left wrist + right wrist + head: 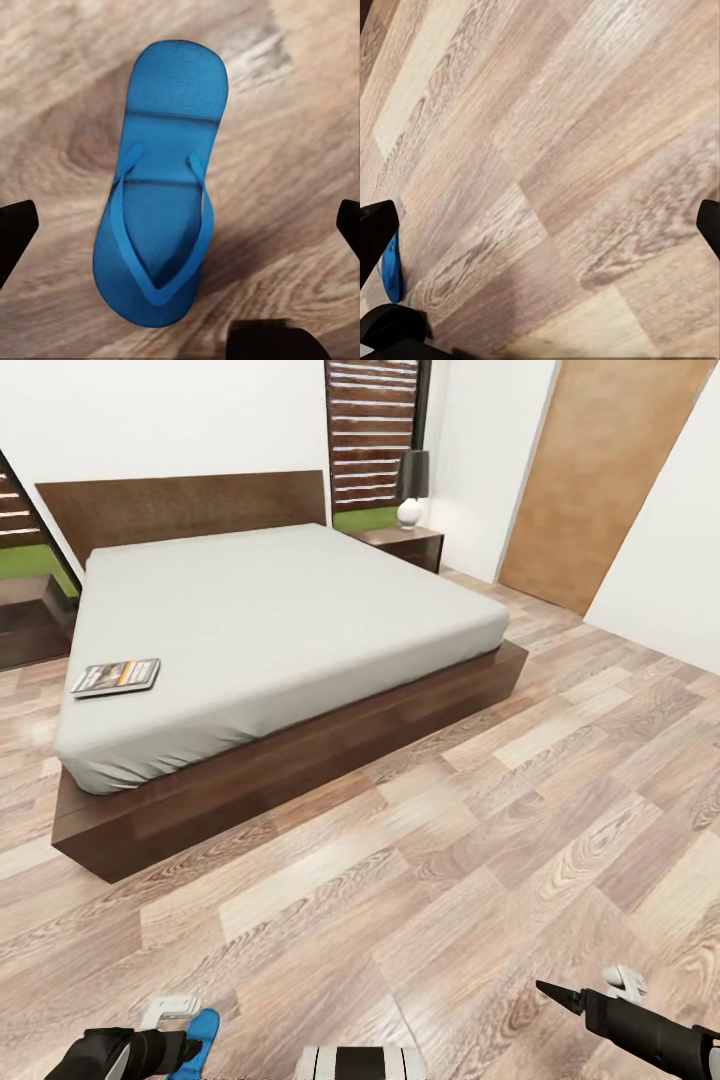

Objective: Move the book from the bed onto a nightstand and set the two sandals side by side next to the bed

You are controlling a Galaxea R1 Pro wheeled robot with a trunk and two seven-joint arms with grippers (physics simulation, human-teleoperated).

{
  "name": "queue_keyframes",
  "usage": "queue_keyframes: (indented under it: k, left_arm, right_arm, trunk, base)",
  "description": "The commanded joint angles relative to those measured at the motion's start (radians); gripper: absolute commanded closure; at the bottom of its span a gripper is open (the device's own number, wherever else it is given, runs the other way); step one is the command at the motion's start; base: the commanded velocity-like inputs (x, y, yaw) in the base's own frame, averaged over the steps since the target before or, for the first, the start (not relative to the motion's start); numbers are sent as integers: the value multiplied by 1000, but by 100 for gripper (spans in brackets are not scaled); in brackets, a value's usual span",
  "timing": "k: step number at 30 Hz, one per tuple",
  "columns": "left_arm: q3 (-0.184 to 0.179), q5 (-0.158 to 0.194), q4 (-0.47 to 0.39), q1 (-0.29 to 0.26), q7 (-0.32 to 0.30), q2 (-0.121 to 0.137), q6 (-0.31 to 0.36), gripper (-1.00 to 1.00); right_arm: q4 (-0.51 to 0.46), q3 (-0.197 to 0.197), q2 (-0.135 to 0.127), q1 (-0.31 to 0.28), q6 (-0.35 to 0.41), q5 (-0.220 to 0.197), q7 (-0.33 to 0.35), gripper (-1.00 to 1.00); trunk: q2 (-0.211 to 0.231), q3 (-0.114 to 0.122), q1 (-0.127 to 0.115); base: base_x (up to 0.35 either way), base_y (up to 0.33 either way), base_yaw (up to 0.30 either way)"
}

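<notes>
The bed (300,760) has a dark-brown wooden frame and headboard under a plain light-grey mattress. On the mattress, the book (116,677) shows a dark cover with an orange-red patch and white lettering. The floor (520,840) is wood plank in mixed beige, grey-brown and pale tan, with visible grain swirls. A sandal (161,187) is bright blue all over, straps included, with faint darker bands across its sole. Beside the bed, the nightstand (405,545) is glossy dark brown, carrying a lamp (411,488) with a white base and dark shade. The walls are white and the door (600,480) warm tan. The fingers (16,232) are black.

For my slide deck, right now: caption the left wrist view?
Left pincer open above a blue sandal lying strap-up on the wood-plank floor.
</notes>
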Motion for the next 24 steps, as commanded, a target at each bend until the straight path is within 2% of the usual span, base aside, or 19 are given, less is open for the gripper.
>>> queue_keyframes:
  k: [1,13,24]
  left_arm:
    - [5,0,-2,0,-5,-1,7,-100]
    - [5,-2,-2,0,-5,-13,6,-100]
    - [5,-1,-2,0,-5,-13,6,-100]
  right_arm:
    - [0,-1,0,0,6,-4,1,-100]
    - [0,-1,0,0,6,-4,1,-100]
    - [0,-1,0,0,6,-4,1,-100]
  trunk:
    - [-1,-5,0]
    - [-3,-51,6]
    - [-3,-51,6]
  base:
    - [0,0,0]
    - [0,0,0]
    - [0,0,0]
